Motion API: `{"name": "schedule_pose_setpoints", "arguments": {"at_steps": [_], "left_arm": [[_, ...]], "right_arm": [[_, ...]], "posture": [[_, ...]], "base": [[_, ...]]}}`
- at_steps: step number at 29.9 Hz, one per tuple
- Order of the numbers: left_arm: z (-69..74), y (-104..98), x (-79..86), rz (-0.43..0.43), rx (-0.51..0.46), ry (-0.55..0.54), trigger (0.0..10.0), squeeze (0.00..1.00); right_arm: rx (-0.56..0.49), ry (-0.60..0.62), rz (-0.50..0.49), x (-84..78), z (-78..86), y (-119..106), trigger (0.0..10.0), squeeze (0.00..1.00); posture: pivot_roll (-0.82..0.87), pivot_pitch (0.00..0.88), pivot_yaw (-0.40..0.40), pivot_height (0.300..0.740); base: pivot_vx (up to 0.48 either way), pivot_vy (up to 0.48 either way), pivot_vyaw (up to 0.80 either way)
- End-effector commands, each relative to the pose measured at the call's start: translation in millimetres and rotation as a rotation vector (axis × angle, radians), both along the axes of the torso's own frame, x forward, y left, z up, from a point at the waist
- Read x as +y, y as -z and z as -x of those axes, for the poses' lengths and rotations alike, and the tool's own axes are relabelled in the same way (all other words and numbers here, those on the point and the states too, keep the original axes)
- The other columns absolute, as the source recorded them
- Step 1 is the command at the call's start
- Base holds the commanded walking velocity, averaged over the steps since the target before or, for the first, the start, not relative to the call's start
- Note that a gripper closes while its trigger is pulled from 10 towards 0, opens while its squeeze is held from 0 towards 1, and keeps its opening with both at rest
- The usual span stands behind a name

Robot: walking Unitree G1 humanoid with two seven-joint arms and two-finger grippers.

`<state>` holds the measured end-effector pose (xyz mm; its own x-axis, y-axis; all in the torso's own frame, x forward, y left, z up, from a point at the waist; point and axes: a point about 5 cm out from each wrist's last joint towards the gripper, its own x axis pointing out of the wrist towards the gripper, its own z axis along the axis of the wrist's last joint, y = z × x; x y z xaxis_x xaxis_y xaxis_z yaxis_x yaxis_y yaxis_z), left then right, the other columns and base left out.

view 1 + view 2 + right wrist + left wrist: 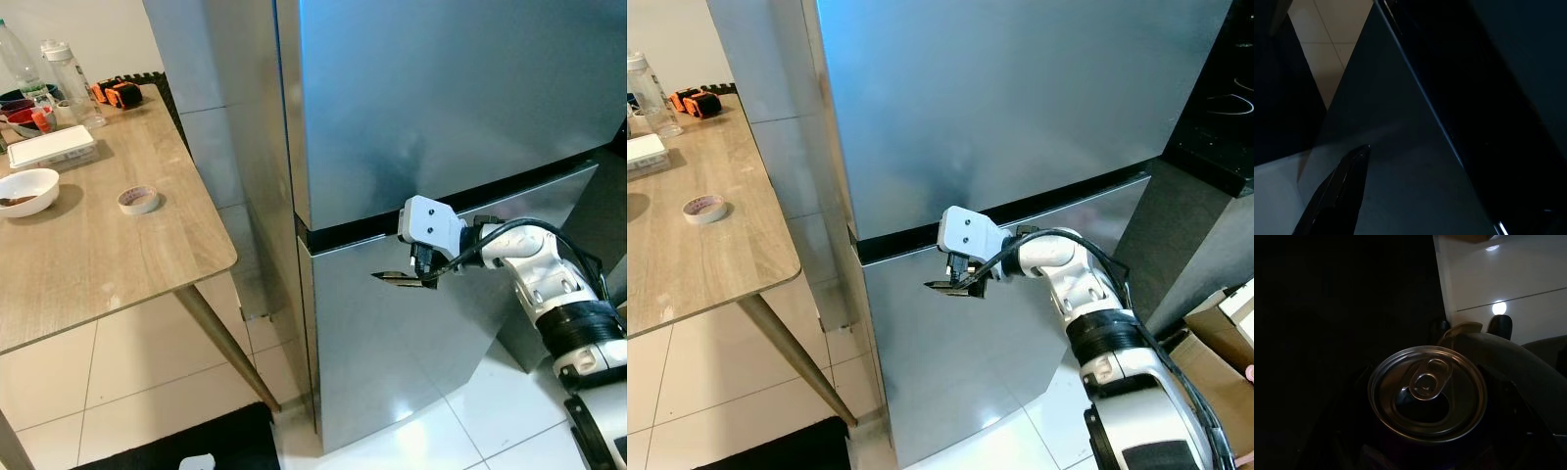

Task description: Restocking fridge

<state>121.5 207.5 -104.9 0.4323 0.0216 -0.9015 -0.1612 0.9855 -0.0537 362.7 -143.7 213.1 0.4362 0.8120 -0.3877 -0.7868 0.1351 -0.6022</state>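
Brushed steel covers the tall two-door fridge [441,117], which stands shut, with a dark seam running between the upper door and the lower door [392,343]. White glossy floor tiles [147,372] spread beneath it, and a black mat [196,446] lies at the near edge. To the fridge's left stands a light wooden table [98,235] on slanted legs, just beside the fridge's side wall. On the table sit a flat white rectangular box [51,147], a white bowl with something brown in it [26,190], a clear plastic bottle [71,83], an orange and black object [116,93] at the far edge, and a small roll of white tape [138,200]. Brown cardboard boxes [1225,333] rest on the floor to the fridge's right.

The white right arm [549,284] reaches in from the right, bent at the elbow, across the front of the lower door. The right gripper [404,280] sits just under the dark seam, its black fingers spread apart and pointing left along the door face, holding nothing; whether the tips touch the steel cannot be told. In the right wrist view, one black finger [1334,193] lies against the grey door surface.

In the dim left wrist view, the left gripper holds an aluminium drink can with an opened pull tab [1427,391], its fingers closed around the can's body low in the shade.
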Motion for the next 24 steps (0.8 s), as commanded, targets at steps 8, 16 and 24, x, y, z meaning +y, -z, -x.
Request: {"name": "schedule_pose_setpoints", "arguments": {"at_steps": [8,16,24], "left_arm": [[6.9,3,-2.1,0.008,0.022,-0.01,10.0,0.0],[8.2,3,-1.8,0.007,0.023,-0.014,10.0,0.0],[8.9,3,-1.6,0.007,0.025,-0.012,10.0,0.0]], "right_arm": [[0.196,-0.11,0.229,-18.5,9.2,14,10.0,0.0],[0.31,-0.108,0.384,-35.5,10.4,26,10.0,0.0],[0.359,-0.192,0.364,-30.5,17.4,25,10.0,0.0]], "posture": [[-0.09,0.0,0.002,0.74],[-0.08,0.0,-0.004,0.74],[-0.08,0.0,-0.004,0.74]], "base": [[0.0,0.0,0.0],[0.0,0.0,0.0],[0.0,0.0,0.0]]}}
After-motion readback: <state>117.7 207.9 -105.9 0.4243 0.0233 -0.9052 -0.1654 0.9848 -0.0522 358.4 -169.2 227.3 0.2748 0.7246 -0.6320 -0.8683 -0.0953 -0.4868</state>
